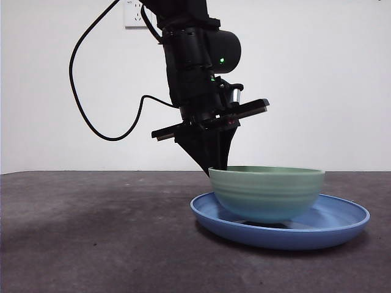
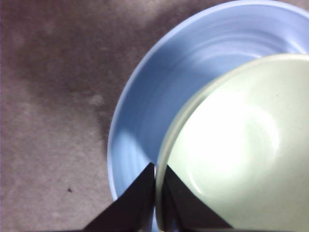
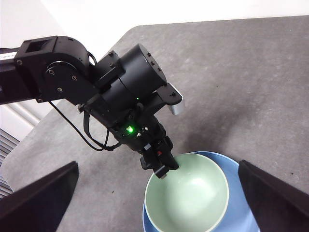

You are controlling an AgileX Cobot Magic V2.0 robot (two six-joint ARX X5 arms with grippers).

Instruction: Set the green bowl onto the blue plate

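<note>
The pale mint-green bowl point(image 1: 269, 192) stands in the wide blue plate point(image 1: 342, 223), with a thin dark shadow under its base. My left gripper point(image 1: 217, 166) comes down from above onto the bowl's left rim. In the left wrist view, its gripper point(image 2: 155, 186) is shut on the rim of the bowl point(image 2: 241, 145), one jaw inside and one outside, over the plate point(image 2: 154, 87). My right gripper point(image 3: 158, 166) is open and empty, high above, looking down on the bowl point(image 3: 188, 198) and plate point(image 3: 239, 203).
The dark grey table point(image 1: 91, 232) stretches left of the plate. A white wall with a socket point(image 1: 134, 12) stands behind, and a black cable point(image 1: 79, 97) hangs from the left arm. The table's rounded far corner point(image 3: 125, 34) shows in the right wrist view.
</note>
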